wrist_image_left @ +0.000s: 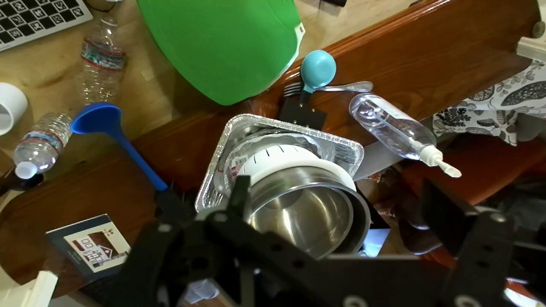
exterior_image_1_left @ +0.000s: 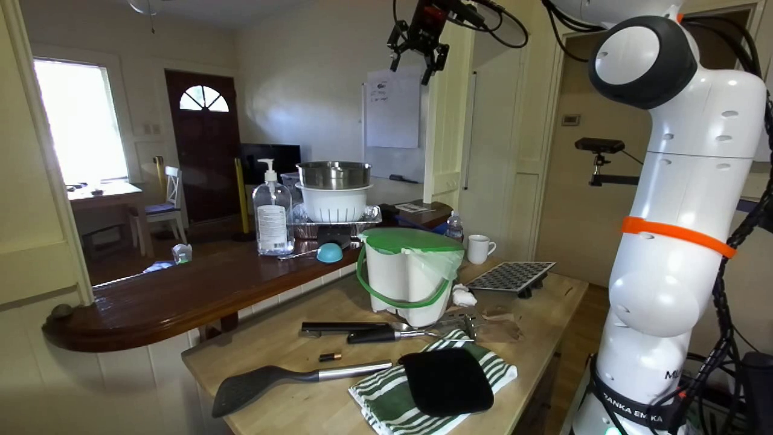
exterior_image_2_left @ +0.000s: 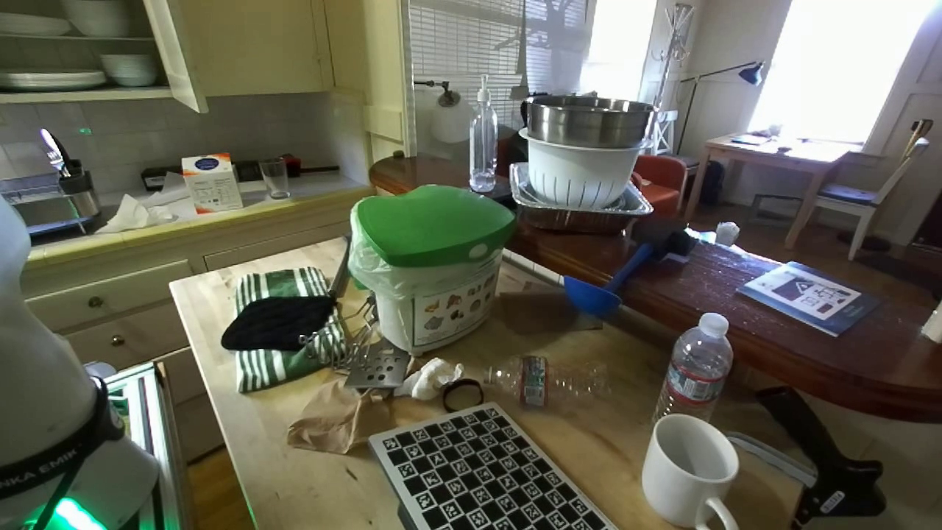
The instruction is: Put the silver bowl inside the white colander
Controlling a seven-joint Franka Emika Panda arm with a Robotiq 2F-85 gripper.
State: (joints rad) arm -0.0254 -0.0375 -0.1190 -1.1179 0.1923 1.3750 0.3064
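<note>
fingers (wrist_image_left: 445, 211) of the gripper (exterior_image_1_left: 410, 71) are standing wide apart, holding nothing between them, and the gripper is hanging high above the dark wooden counter (exterior_image_1_left: 181, 296), well apart from everything on it. in the wrist view the silver bowl (wrist_image_left: 298, 221) is showing below, partly covered by the gripper. the bowl is already sitting upright inside the white colander (exterior_image_2_left: 585, 173), its steel wall rising above the white rim, and the colander is resting over a foil tray (exterior_image_2_left: 570, 218). a pump bottle (exterior_image_1_left: 275, 220) is standing near the tray, and a light blue scoop (exterior_image_1_left: 329, 252) is lying at the counter's edge. on the pale table (exterior_image_1_left: 272, 338) a green-lidded bin (exterior_image_2_left: 434, 272) is standing, a black spatula (exterior_image_1_left: 241, 389) is lying near a striped towel (exterior_image_1_left: 386, 402), and a flat black square (exterior_image_1_left: 447, 382) is covering part of that towel.
</note>
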